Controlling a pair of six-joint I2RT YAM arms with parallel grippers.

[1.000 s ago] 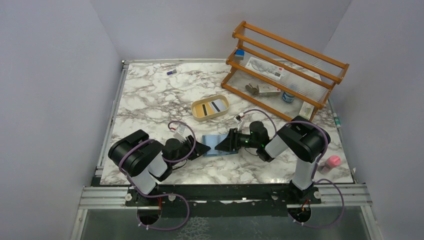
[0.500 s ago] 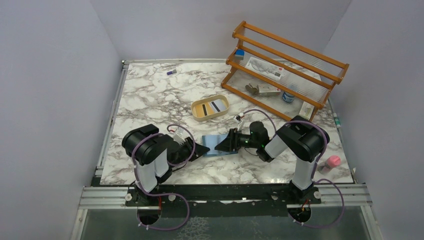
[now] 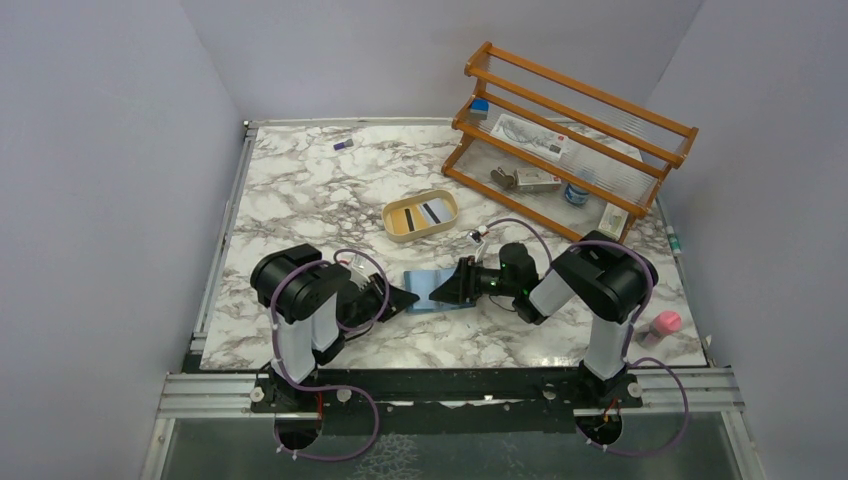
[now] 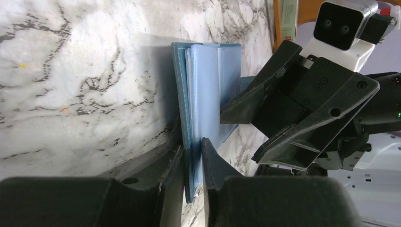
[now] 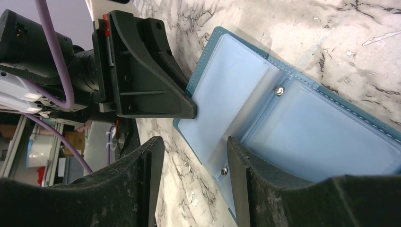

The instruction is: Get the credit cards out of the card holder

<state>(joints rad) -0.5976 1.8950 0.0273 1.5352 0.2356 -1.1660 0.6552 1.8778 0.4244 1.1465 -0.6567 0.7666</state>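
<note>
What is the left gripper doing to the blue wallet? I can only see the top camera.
Observer: The left wrist view shows the left gripper pinching one edge of the card holder between its fingers.
Operator: Is the right one squeezing too?
Observer: No. In the right wrist view the right gripper is open, its fingers apart around the corner of a light blue inner flap.
Operator: Is anything tucked inside?
Observer: Nothing shows in the pockets seen there.

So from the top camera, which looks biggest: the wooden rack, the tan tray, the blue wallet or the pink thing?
1. wooden rack
2. tan tray and blue wallet: about alike, and the wallet is partly hidden
3. pink thing, smallest
</note>
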